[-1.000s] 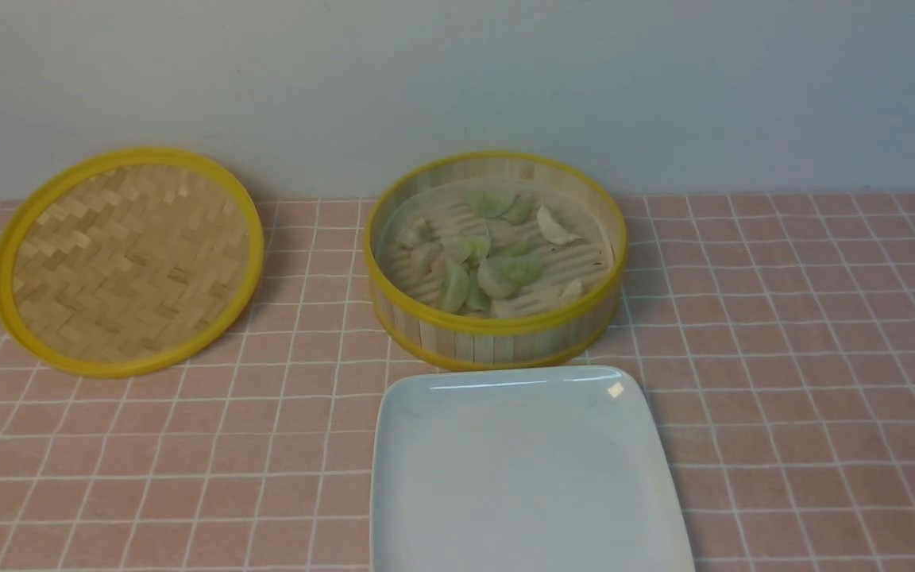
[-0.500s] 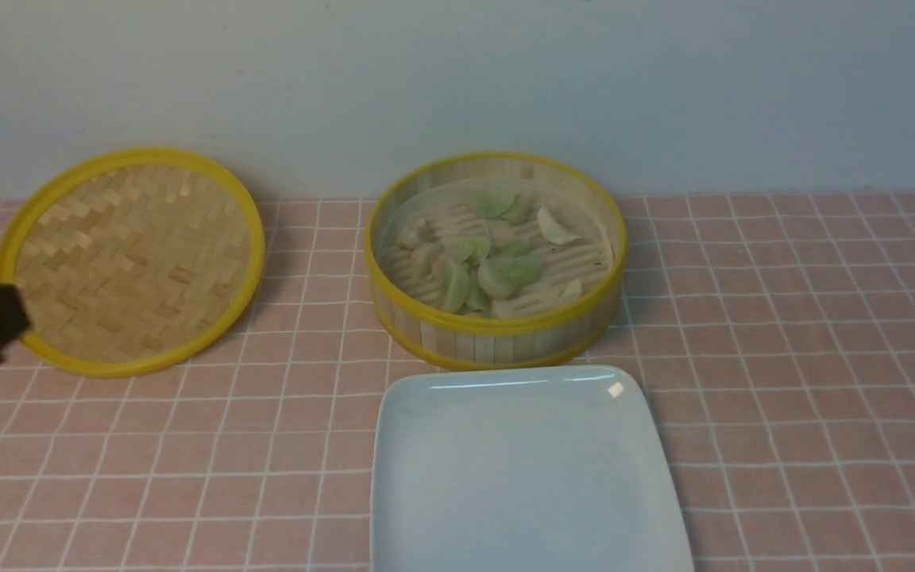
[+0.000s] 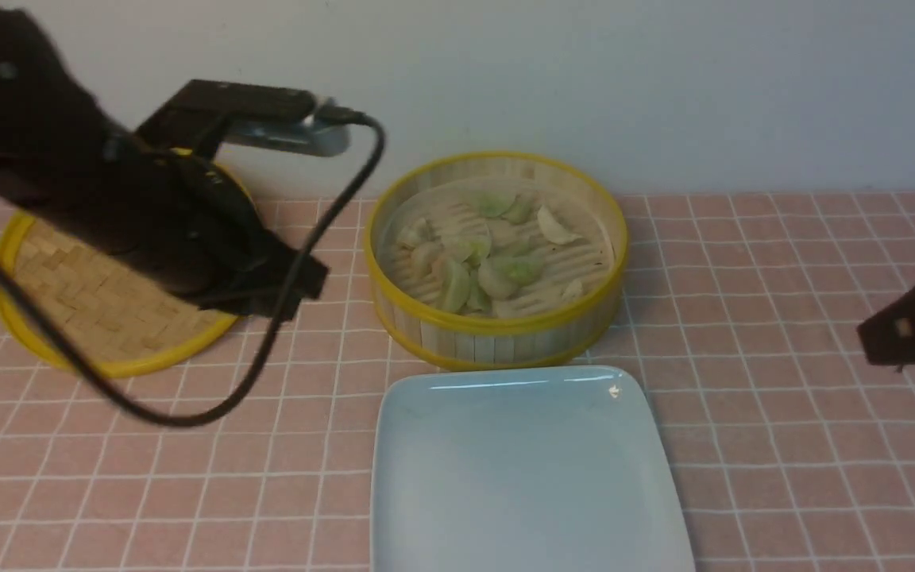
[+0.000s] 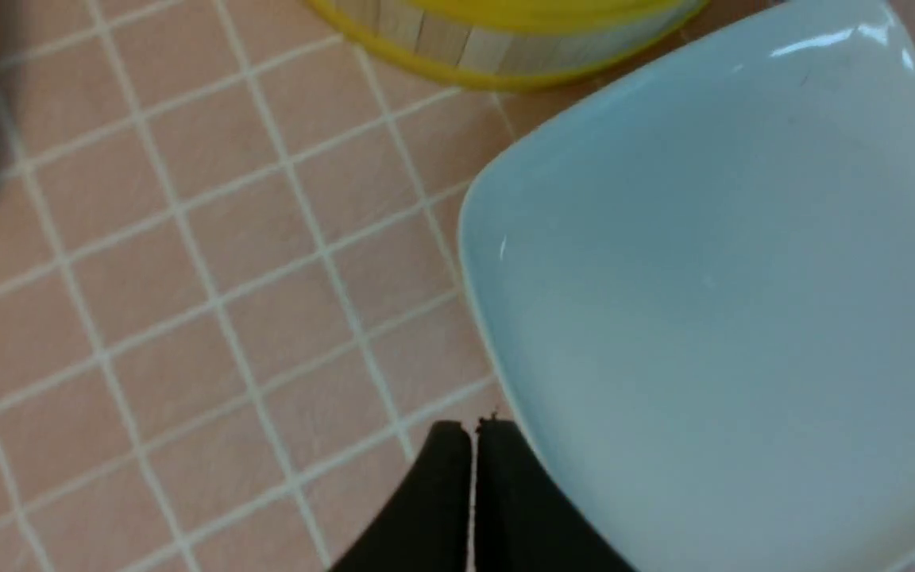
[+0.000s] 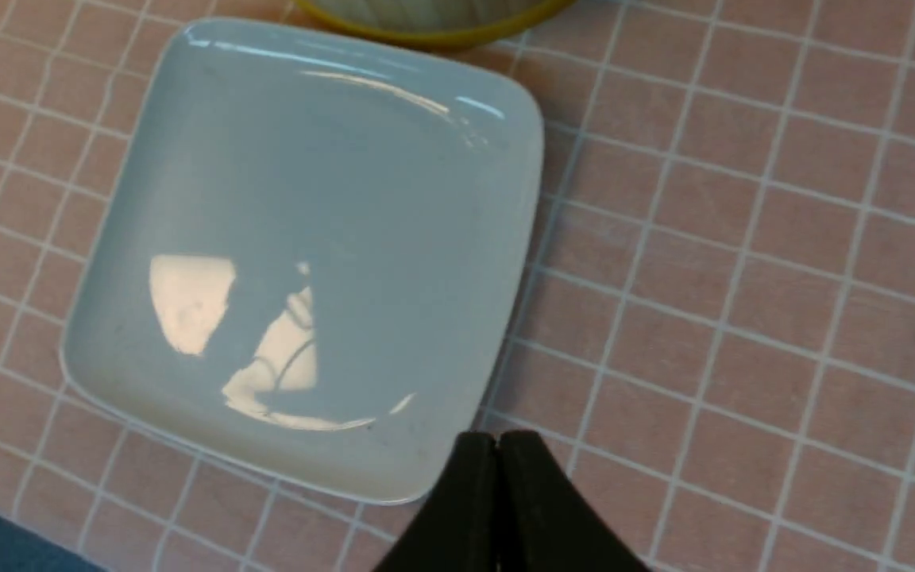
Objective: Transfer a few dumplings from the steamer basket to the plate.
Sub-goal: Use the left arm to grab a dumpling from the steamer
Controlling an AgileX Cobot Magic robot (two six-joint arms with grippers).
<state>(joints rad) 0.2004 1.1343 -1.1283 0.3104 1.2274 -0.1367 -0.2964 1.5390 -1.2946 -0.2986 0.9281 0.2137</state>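
Setting: kitchen-style tabletop set-up. Evidence: pink tile-pattern surface (image 3: 783,445); plain pale wall (image 3: 584,79) at 12 o'clock; bamboo steamer basket (image 3: 497,343) with white plate (image 3: 521,492) at its 6 o'clock.

The steamer basket (image 3: 497,340) holds the dumplings (image 3: 505,274).

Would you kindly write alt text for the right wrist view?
A glossy white rounded-square plate, empty, lies on a pink tiled tabletop, the right gripper, jaws shut, near one corner. A yellow-rimmed bamboo steamer basket peeks in beyond it.
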